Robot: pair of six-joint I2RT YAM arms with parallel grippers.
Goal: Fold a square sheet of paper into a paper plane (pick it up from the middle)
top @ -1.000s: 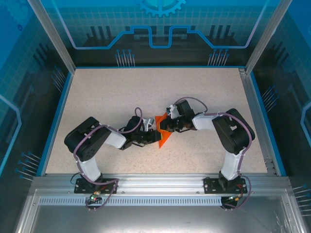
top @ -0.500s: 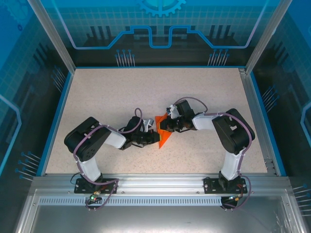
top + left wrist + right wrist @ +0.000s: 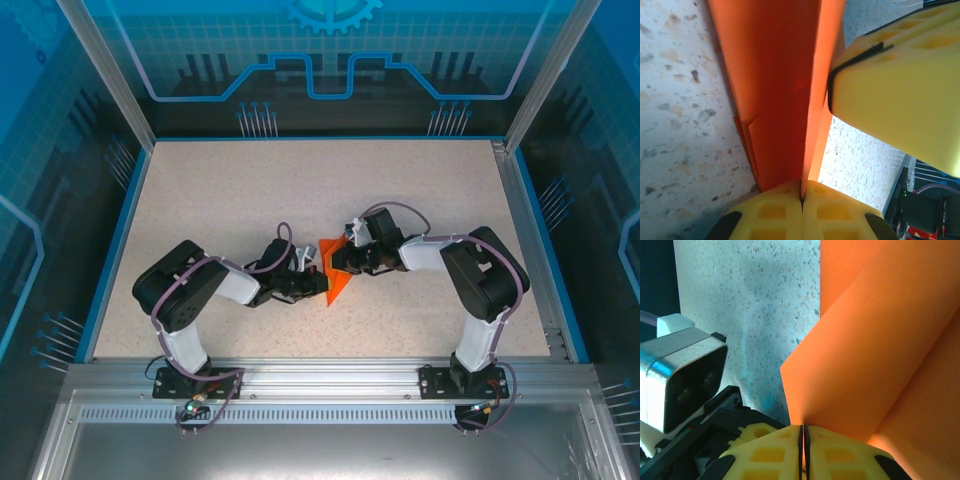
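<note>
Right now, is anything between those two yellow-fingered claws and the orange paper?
Nothing visible stands between them. The left gripper and the right gripper are each shut on the folded bright orange sheet of paper, and its edges run straight into the seams between their yellow fingers.

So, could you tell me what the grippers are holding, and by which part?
Both are shut on the folded orange paper: the left gripper pinches an upright flap's edge, the right gripper another flap near its corner.
</note>
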